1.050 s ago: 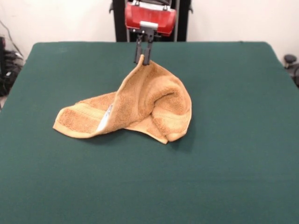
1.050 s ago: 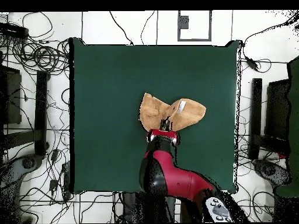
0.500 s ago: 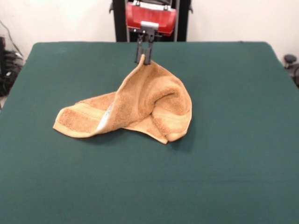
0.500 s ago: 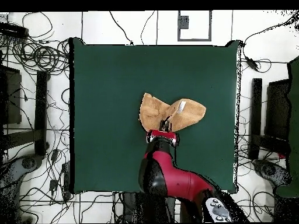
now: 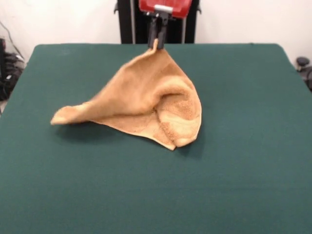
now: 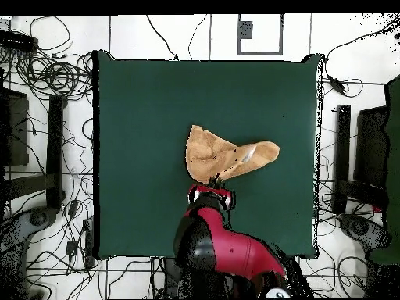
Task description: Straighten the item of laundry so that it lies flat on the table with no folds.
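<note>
The tan-orange terry towel (image 5: pixel 146 100) hangs like a tent from one pinched corner, its lower edges resting on the dark green table (image 5: pixel 234 165). My gripper (image 5: pixel 157 43) is shut on that top corner, just below the red wrist at the picture's upper edge. The left tip of the towel is stretched out and slightly off the cloth, while the right part stays bunched and folded on the table. From overhead, the towel (image 6: pixel 226 154) lies near the table's (image 6: pixel 141 117) middle with my gripper (image 6: pixel 212 181) at its lower edge and a white tag (image 6: pixel 247 155) showing.
Cables and stands (image 6: pixel 47 78) surround the table on the floor. A black pedestal column (image 5: pixel 126 22) rises behind the far edge.
My gripper has risen and pulled back with the towel corner, drawing the cloth taller. The left flap has lifted and stretched out, and the tag no longer shows in the front view.
</note>
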You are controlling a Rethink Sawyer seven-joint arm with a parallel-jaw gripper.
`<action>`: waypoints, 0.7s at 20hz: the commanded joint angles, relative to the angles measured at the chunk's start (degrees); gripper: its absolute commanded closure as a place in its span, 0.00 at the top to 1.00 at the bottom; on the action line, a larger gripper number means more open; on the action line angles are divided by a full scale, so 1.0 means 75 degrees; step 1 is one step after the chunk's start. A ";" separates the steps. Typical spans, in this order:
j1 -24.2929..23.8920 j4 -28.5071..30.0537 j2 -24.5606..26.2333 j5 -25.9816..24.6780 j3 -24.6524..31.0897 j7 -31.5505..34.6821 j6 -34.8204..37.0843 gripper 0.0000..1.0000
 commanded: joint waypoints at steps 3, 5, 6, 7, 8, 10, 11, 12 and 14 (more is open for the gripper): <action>0.1516 -0.0002 -0.0255 0.0945 -0.1212 0.1457 0.2641 0.00; 0.1734 -0.0065 -0.0247 0.1001 -0.1369 0.1625 0.3084 0.00; 0.1749 -0.0054 -0.0244 0.1031 -0.1350 0.1691 0.3288 0.00; 0.1691 -0.0021 -0.0238 0.1162 -0.1213 0.1814 0.3922 0.00; 0.1580 0.0016 -0.0271 0.1222 -0.1063 0.1839 0.4269 0.00; 0.1278 0.0172 -0.0287 0.1404 -0.0649 0.1817 0.4882 0.00; 0.1091 0.0322 -0.0273 0.1516 -0.0387 0.1779 0.5020 0.00; 0.1011 0.0400 -0.0261 0.1599 -0.0267 0.1755 0.5098 0.00; 0.0799 0.0614 -0.0208 0.1843 0.0024 0.1701 0.5308 0.00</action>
